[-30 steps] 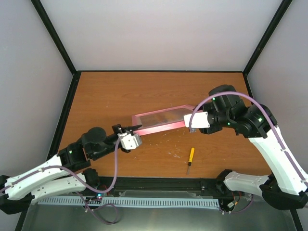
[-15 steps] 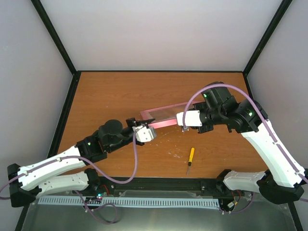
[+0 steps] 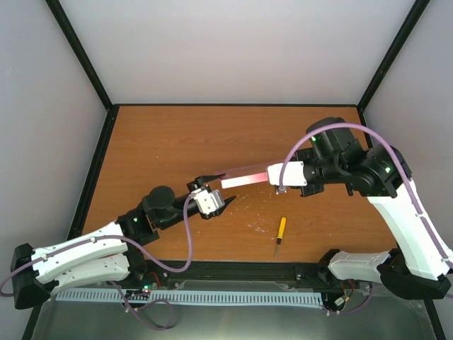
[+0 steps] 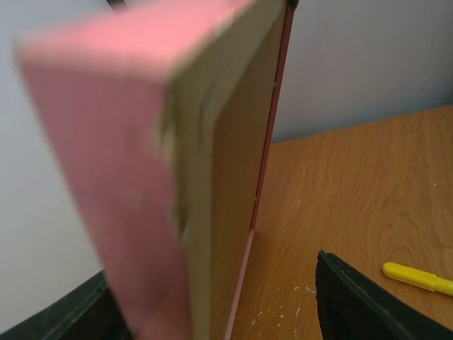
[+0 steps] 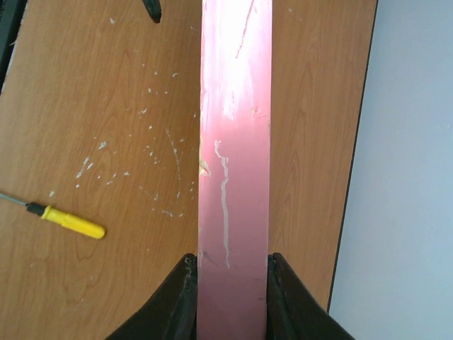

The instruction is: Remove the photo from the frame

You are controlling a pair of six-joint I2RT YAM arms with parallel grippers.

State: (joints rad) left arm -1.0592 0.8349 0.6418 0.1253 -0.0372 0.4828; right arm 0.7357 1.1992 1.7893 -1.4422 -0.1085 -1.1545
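- The right pincer (image 5: 232, 280) is squeezed tight on the pink frame (image 5: 233, 127), which is turned up on its thin edge.
- The left pincer (image 3: 215, 192) is wide open around the frame's left end and does not grip it.
- Underneath is a brown wooden table (image 3: 163, 142), with pale walls (image 3: 233, 49) around.
- There are two arms, one frame and one yellow screwdriver (image 3: 280, 231).
- The screwdriver lies nearer, apart from the frame.

The overhead view is lit brightly and evenly from above, and only soft shadows are cast on the brown wooden table (image 3: 177, 142). In the left wrist view the pink rectangular picture frame (image 4: 106, 177) is badly blurred. White glare is seen along its edge in the right wrist view.
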